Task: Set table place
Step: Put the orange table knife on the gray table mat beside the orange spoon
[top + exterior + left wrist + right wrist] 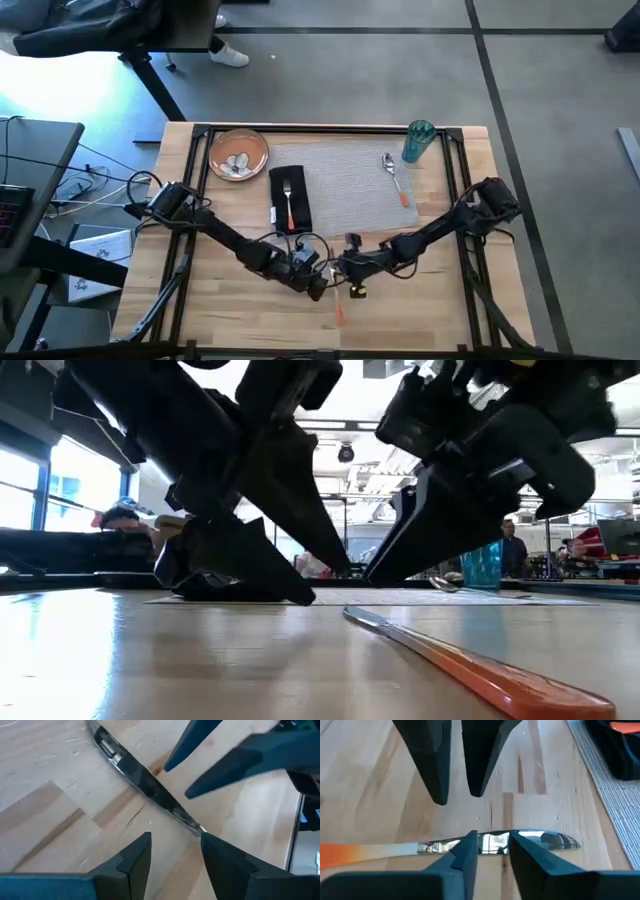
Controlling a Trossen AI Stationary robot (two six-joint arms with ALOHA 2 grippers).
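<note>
On the bare wood near the front edge of the desk (240, 320), below the grey placemat (350, 190), an orange-handled knife (485, 843) lay flat, and both tools met over it. The right tool (492, 847) straddled the blade with its fingers slightly parted, not yet gripping. The left tool (175, 850) stood just as narrowly open near the blade's handle end, holding nothing.

The main risk looked to be a collision: two tools so close over one thin blade could knock each other, or one could push the knife away as the other closed. A flat blade on smooth wood would probably also slip out of a pinch or skid sideways.

Elsewhere, the fork (288, 200) lay on the black napkin (290, 210), the spoon (396, 180) on the mat's right side, the teal cup (418, 140) at its far right corner, and the plate (238, 153) off the mat to the left.
</note>
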